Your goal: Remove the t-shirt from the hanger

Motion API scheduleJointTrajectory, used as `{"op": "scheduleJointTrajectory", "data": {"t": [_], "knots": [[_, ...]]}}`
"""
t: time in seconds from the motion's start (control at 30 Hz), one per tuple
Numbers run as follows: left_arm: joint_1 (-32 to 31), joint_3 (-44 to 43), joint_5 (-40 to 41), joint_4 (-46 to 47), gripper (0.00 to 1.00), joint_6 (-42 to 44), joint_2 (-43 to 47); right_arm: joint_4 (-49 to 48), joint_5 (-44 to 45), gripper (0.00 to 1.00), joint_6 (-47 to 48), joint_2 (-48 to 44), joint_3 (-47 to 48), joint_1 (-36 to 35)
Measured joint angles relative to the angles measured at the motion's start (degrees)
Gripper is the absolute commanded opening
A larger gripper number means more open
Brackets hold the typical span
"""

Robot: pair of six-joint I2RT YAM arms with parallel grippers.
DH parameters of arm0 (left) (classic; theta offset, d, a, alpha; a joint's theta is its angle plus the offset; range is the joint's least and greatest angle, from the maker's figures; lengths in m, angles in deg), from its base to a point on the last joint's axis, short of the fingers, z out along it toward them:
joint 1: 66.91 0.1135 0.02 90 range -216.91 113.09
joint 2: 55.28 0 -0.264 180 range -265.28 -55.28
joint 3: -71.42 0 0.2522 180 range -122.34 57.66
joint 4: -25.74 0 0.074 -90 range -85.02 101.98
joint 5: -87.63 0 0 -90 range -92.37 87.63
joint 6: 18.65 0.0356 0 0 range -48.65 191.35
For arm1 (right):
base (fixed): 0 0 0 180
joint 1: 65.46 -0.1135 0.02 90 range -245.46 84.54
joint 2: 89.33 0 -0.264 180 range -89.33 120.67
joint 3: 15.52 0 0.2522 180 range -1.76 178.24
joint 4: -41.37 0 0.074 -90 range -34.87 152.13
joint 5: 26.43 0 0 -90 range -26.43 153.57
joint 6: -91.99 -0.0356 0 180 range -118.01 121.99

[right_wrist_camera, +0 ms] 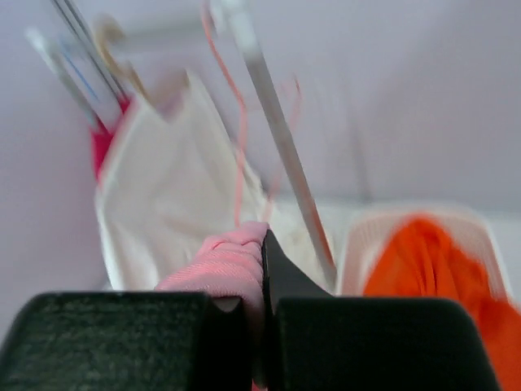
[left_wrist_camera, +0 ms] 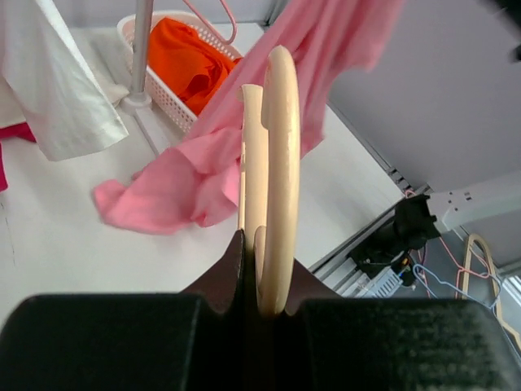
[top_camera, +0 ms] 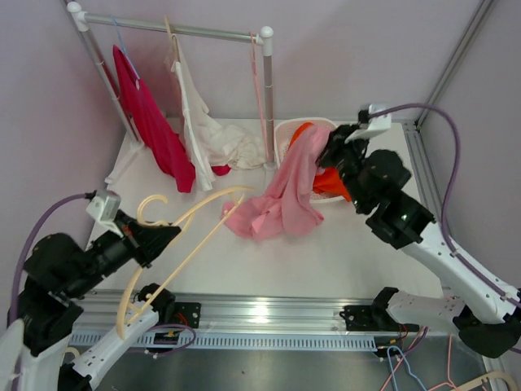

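My left gripper (top_camera: pixel 167 236) is shut on a cream wooden hanger (top_camera: pixel 181 224), held above the table at the left; in the left wrist view the hanger (left_wrist_camera: pixel 277 147) rises from between my jaws (left_wrist_camera: pixel 262 281). The pink t-shirt (top_camera: pixel 285 191) is off the hanger. My right gripper (top_camera: pixel 330 147) is shut on its upper end, and the shirt hangs down to the table beside the basket. The right wrist view shows bunched pink cloth (right_wrist_camera: pixel 224 265) pinched in my jaws (right_wrist_camera: pixel 259 285). The left wrist view shows the shirt (left_wrist_camera: pixel 203 175) beyond the hanger.
A clothes rail (top_camera: pixel 171 28) at the back holds a red garment (top_camera: pixel 151 122) and a white garment (top_camera: pixel 203 122) on hangers. A white basket (top_camera: pixel 289 134) with orange cloth (top_camera: pixel 330 179) stands at the back right. An aluminium rail (top_camera: pixel 260 314) runs along the near edge.
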Motion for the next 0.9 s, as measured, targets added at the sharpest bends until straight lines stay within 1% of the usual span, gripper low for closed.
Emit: {"op": "scheduleJointTrajectory", "data": {"t": [0.07, 0.1, 0.2, 0.27, 0.33, 0.47, 0.53, 0.57, 0.6, 0.7, 0.8, 0.9], "knots": [[0.0, 2.1, 1.0, 2.1, 0.01, -0.9, -2.2, -5.1, -2.1, 0.00, 4.5, 2.3, 7.3, 0.8], [0.0, 3.1, 1.4, 3.2, 0.01, -1.2, -3.2, -5.9, -3.2, 0.00, 6.6, 4.3, 11.8, 1.7], [0.0, 5.6, 3.5, 5.9, 0.01, -2.0, -6.2, -14.9, -6.5, 0.00, 12.2, 12.3, 25.5, 5.6], [0.0, 6.4, 5.9, 7.6, 0.01, -2.5, -7.7, -20.8, -8.2, 0.00, 13.8, 17.8, 31.7, 9.0], [0.0, 6.4, 8.2, 9.6, 0.00, -2.7, -8.9, -23.6, -9.2, 0.00, 13.9, 24.9, 41.4, 12.9], [0.0, 4.7, 12.4, 13.5, 0.01, -3.7, -12.7, -23.4, -11.7, 0.00, 11.3, 38.8, 58.1, 19.3], [0.0, 1.2, 14.5, 14.1, 0.01, -4.0, -16.9, -21.5, -12.7, 0.00, 9.0, 44.9, 65.6, 21.7], [0.0, -0.8, 15.4, 14.4, 0.01, -4.1, -19.2, -20.6, -13.2, 0.00, 8.1, 47.0, 67.8, 22.7], [0.0, -3.1, 16.3, 14.4, 0.00, -4.1, -21.5, -19.9, -13.6, 0.00, 7.1, 48.6, 68.9, 23.6], [0.0, -7.9, 18.4, 14.9, 0.01, -4.1, -27.1, -17.6, -14.0, 0.00, 5.2, 50.1, 68.7, 25.2], [0.0, -8.9, 19.9, 14.4, 0.01, -4.1, -30.2, -16.5, -14.0, 0.00, 4.7, 49.0, 64.3, 26.0], [0.0, -10.6, 20.9, 11.4, 0.01, -4.0, -32.2, -11.7, -11.4, 0.00, 4.3, 45.0, 55.6, 26.1]]}}
